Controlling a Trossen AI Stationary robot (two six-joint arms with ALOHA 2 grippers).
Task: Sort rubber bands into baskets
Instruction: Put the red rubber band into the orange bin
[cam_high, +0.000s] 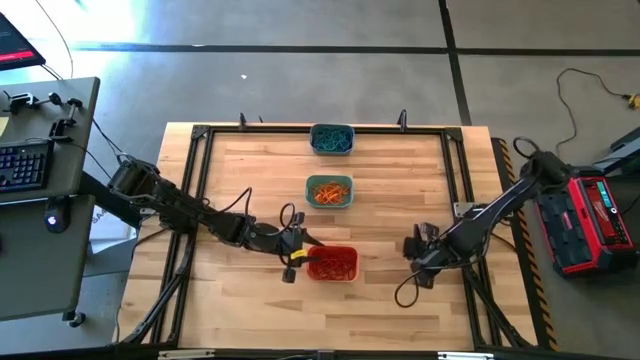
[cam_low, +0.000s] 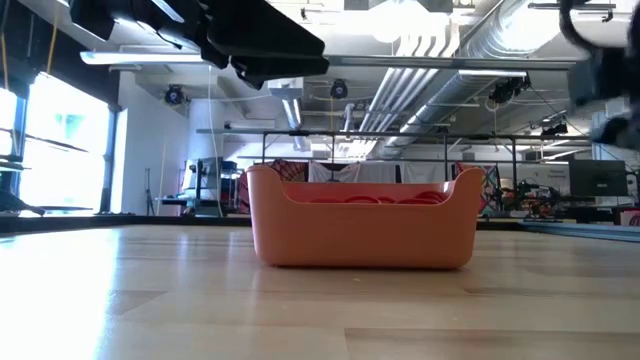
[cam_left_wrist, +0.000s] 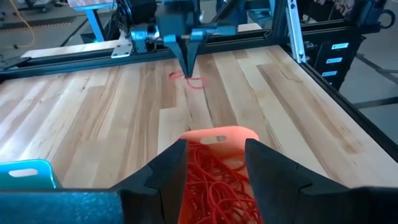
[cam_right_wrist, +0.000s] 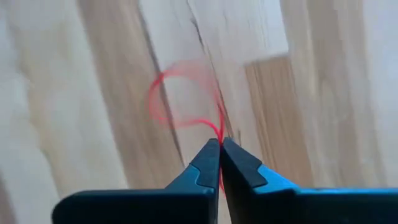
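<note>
1. Right gripper (cam_right_wrist: 220, 142): fingers pressed together at the tips, pinching a red rubber band (cam_right_wrist: 180, 99) whose loop lies on the wooden table (cam_right_wrist: 74, 93) just ahead of the tips. In the left wrist view the same gripper (cam_left_wrist: 188, 70) points straight down at the boards with the red band (cam_left_wrist: 189, 79) at its tip

2. In the high view the right gripper (cam_high: 412, 246) sits low over the table's right half, right of the orange basket (cam_high: 333, 264) and apart from it

3. Left gripper (cam_left_wrist: 214, 155): fingers partly open, nothing between them. It hangs over the left rim of the orange basket (cam_left_wrist: 217, 134), which shows between the two fingers, filled with a tangle of red bands (cam_left_wrist: 214, 183)

4. In the high view the left gripper (cam_high: 298, 252) sits at the left edge of the orange basket, its arm reaching in from the table's left side

5. Baskets: three stand in a line down the table's middle. The orange one is nearest, holding red bands (cam_high: 334, 262). The middle basket (cam_high: 329, 191), grey-blue, holds orange bands (cam_high: 329, 190). The farthest basket (cam_high: 331, 139), teal-green, stands at the far edge and holds blue-teal bands (cam_high: 331, 137)

6. Low view: the orange basket (cam_low: 365, 230) stands upright on the table (cam_low: 150, 300), red bands (cam_low: 375, 197) just visible over its rim
</note>
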